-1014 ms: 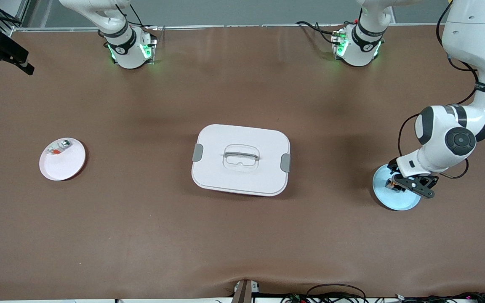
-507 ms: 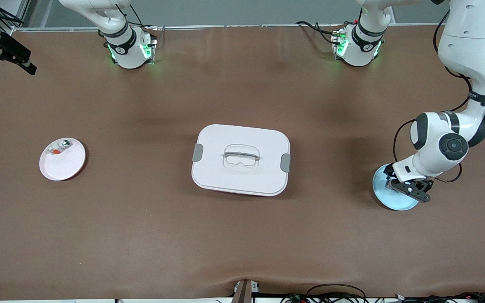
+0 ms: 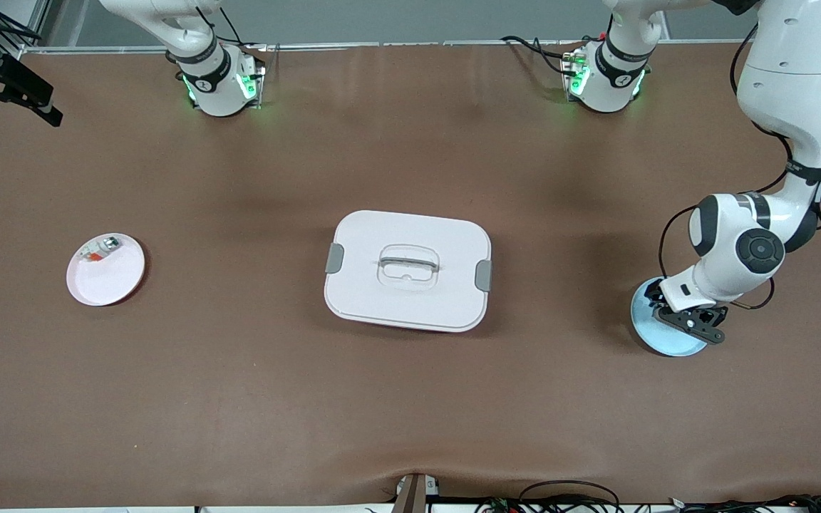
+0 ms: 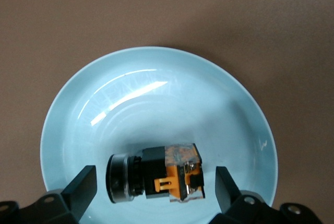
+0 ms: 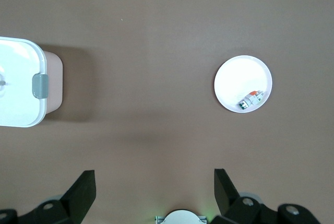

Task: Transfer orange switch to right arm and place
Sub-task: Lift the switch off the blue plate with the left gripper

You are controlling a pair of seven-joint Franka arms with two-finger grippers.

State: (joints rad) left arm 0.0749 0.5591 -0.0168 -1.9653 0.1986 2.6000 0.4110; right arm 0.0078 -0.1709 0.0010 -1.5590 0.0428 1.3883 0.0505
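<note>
Brown matting [image 3: 410,399] covers the table; left gripper [image 4: 151,190] hangs wide open around the orange switch [image 4: 156,174] on a blue plate [image 4: 78,130], while the right gripper [image 5: 151,190] waits high, spread wide

Brown table [image 3: 410,399] w/ pink plate [image 3: 115,281], lidded white box [image 3: 408,270], blue plate [image 3: 649,328].

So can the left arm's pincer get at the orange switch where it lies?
Probably yes: the left pincer hangs open over the blue plate, the orange switch lying between its fingers with nothing covering it.
</note>
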